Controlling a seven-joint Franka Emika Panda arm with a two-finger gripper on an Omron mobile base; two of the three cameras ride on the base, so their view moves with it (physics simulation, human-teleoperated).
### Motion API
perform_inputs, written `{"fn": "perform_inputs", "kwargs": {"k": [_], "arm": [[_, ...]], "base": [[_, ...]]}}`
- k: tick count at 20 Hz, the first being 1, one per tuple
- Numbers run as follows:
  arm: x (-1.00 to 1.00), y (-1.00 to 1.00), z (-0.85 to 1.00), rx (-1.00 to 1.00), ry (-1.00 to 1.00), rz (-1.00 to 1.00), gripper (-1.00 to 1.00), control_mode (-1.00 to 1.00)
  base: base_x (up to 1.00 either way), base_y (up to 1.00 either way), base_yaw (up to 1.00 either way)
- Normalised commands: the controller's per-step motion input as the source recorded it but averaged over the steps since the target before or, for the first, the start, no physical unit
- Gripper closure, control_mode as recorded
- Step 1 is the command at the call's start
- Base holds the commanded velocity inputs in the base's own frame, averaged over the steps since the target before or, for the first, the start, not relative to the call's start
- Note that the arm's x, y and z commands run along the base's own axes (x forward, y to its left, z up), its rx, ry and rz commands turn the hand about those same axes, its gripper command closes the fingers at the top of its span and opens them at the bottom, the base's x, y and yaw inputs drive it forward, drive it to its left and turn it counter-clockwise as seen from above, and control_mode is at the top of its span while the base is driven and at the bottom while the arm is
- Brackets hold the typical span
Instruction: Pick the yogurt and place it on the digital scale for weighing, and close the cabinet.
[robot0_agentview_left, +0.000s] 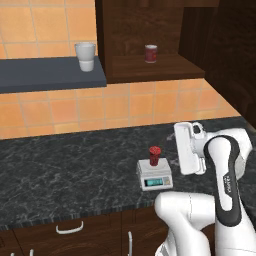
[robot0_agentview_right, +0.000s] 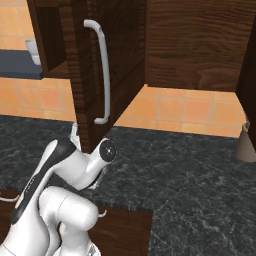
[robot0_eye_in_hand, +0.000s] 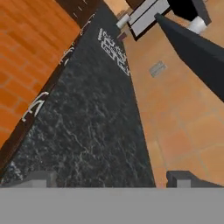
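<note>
My pincer (robot0_eye_in_hand: 109, 177) is spread, empty; the cabinet (robot0_agentview_right: 95, 75) door is stiff, so I'd push beside its handle (robot0_agentview_right: 102, 70).

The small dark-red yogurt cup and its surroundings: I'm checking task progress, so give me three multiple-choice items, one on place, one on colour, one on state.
1. Where is the small dark-red yogurt cup?
A. on the small flat white-grey digital scale
B. on the grey shelf
C. inside the cabinet

2. What colour is the scale's display?
A. orange
B. teal
C. red

3. How is the door of the tall dark-brown wooden cabinet?
A. shut
B. missing
C. open

Answers: 1 A, the cup stands on the scale's plate; 2 B, the sloped front shows teal; 3 C, the door with the silver bar handle swings outward.
</note>
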Motion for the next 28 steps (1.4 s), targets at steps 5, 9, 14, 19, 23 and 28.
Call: {"fn": "perform_inputs", "kwargs": {"k": [5, 9, 14, 19, 23, 28], "arm": [[-0.45, 0.36, 0.32, -0.31, -0.57, -0.29, -1.00, -1.00], [-0.51, 0.42, 0.09, -0.20, -0.61, -0.32, -1.00, -1.00], [-0.03, 0.53, -0.38, -0.05, -0.21, -0.24, -1.00, -1.00], [0.63, 0.99, -0.88, -0.09, 0.01, -0.01, -1.00, -1.00], [-0.70, 0.43, 0.39, -0.15, -0.49, -0.07, -1.00, -1.00], [-1.00, 0.09, 0.46, -0.09, -0.71, -0.16, -1.00, -1.00]], "base": [[0.00, 0.00, 0.00], [0.00, 0.00, 0.00], [0.00, 0.00, 0.00], [0.00, 0.00, 0.00], [0.00, 0.00, 0.00], [0.00, 0.00, 0.00]]}}
